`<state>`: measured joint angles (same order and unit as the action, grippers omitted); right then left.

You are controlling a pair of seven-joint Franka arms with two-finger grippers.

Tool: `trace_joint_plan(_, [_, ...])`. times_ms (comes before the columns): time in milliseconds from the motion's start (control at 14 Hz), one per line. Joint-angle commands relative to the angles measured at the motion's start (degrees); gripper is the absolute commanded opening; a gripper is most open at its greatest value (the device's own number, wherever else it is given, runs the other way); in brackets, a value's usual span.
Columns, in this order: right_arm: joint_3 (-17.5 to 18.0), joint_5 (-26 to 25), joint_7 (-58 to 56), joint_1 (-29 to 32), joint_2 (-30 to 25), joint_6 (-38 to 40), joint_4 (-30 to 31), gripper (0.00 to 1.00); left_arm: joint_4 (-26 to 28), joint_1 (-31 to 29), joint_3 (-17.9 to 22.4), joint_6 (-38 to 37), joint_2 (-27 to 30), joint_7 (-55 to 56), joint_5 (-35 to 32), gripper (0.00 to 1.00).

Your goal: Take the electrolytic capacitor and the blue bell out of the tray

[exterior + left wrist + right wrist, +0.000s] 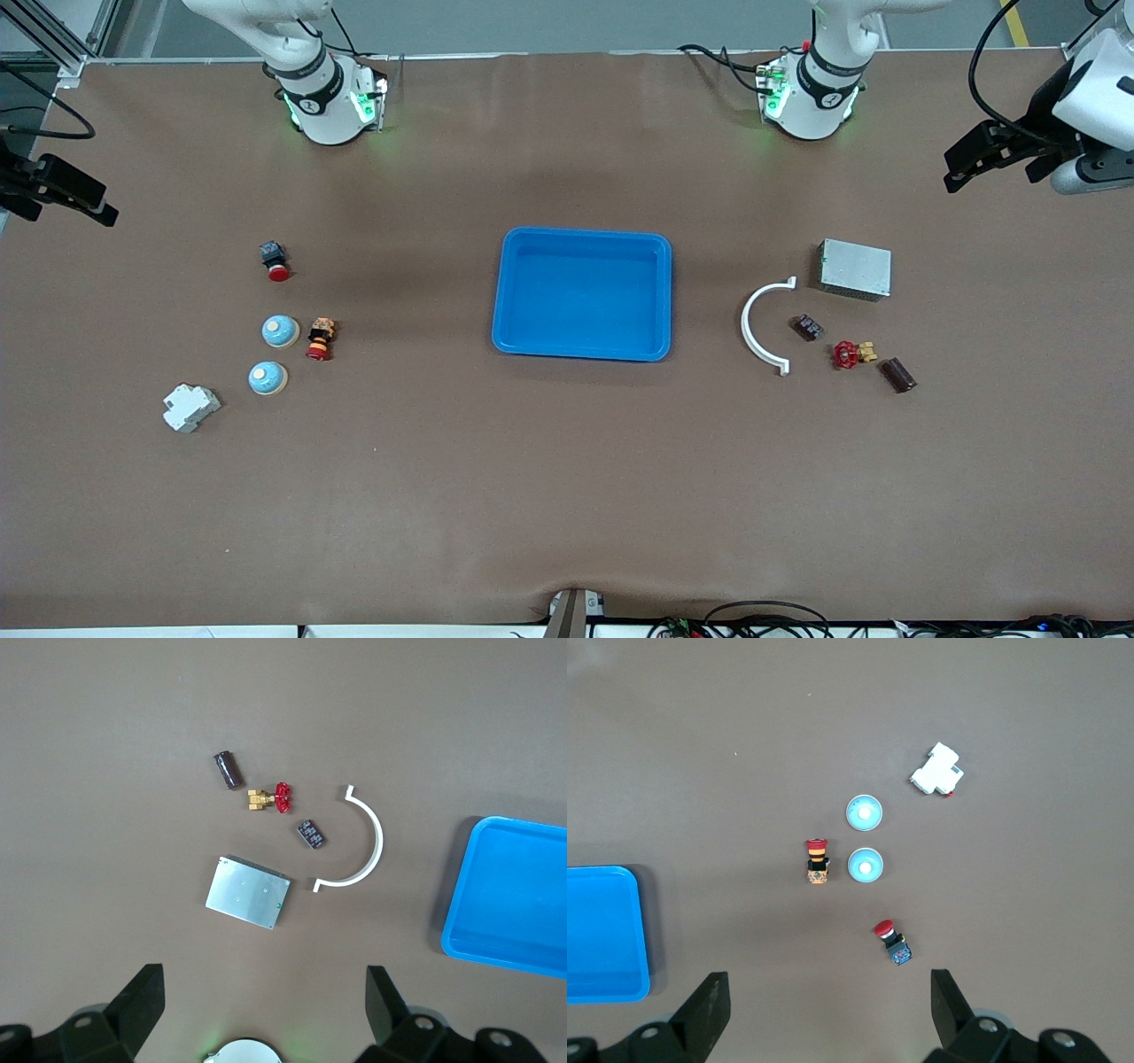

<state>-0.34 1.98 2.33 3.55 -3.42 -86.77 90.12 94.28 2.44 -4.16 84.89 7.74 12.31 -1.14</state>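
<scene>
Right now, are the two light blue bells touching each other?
Apart. The right wrist view shows bare brown table between one bell and the other bell; the front view shows the same gap.

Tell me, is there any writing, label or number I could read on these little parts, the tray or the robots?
None can be read.
Small dark module: pale marks on top, too small to read.
Silver box: no legible print shows.
Round emblems on the arm bases: a symbol, not readable text.
Blue tray, two bells, capacitor: no text visible.
</scene>
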Motion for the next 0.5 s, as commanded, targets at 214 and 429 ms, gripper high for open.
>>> trace_joint_plan(214, [0.8, -0.7, -0.7, 0.4, 0.6, -0.7, -1.1, 1.0, -2.3, -0.1, 0.2, -2.0, -0.2, -1.7, -0.1, 1.0])
trace_joint_plan(429, [0.8, -1.2, -0.7, 0.2, 0.6, -0.3, -1.0, 1.0, -2.7, 0.0, 0.1, -2.2, -0.4, -3.9, -0.7, 1.0])
